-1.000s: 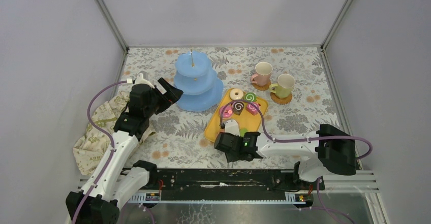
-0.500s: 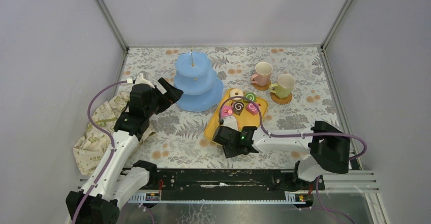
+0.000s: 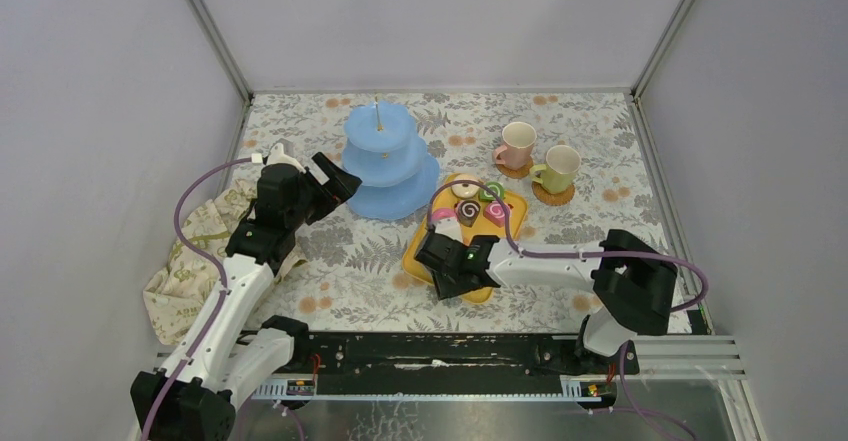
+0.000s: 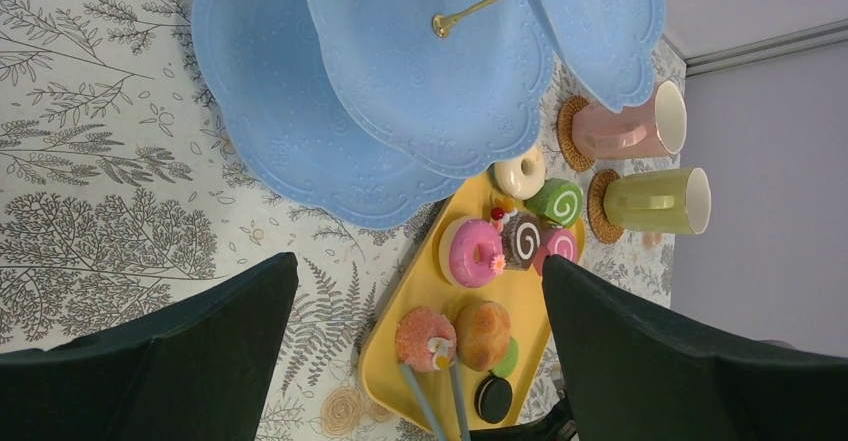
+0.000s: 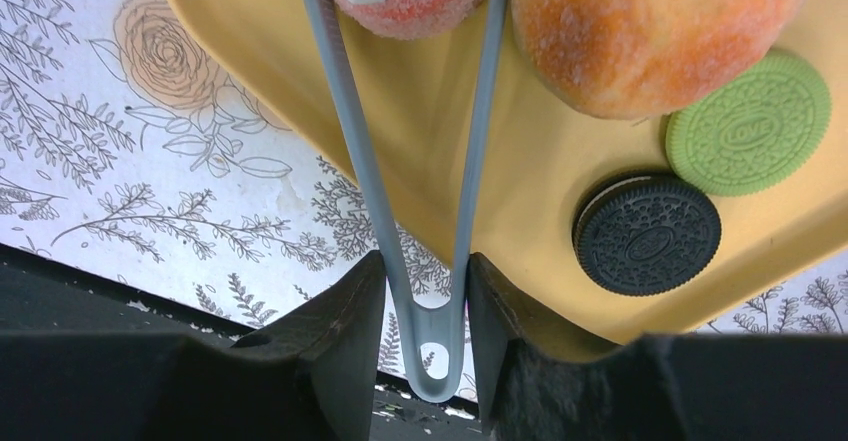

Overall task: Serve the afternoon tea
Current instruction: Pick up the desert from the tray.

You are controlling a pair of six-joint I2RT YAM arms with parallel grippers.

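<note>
My right gripper (image 5: 427,281) is shut on the looped end of grey-blue tongs (image 5: 365,171). The tongs' two arms reach over the yellow tray (image 5: 260,41) and flank the near side of a pink sugared doughnut (image 5: 420,1). A brown bun (image 5: 650,21), a green cookie (image 5: 748,123) and a black cookie (image 5: 647,233) lie beside it. My left gripper (image 3: 335,183) hangs open just left of the light-blue three-tier stand (image 3: 385,161), whose tiers hold nothing. The pink mug (image 3: 517,145) and pale green mug (image 3: 560,168) stand at the back right.
Further pastries, among them a pink iced doughnut (image 4: 472,251), fill the tray's far end. A beige cloth (image 3: 190,261) lies crumpled at the left under my left arm. Both mugs sit on woven coasters. Grey walls close in the flowered tablecloth.
My right gripper has carried the tongs forward over the tray's near end, up to the sugared doughnut. The left arm has not moved.
</note>
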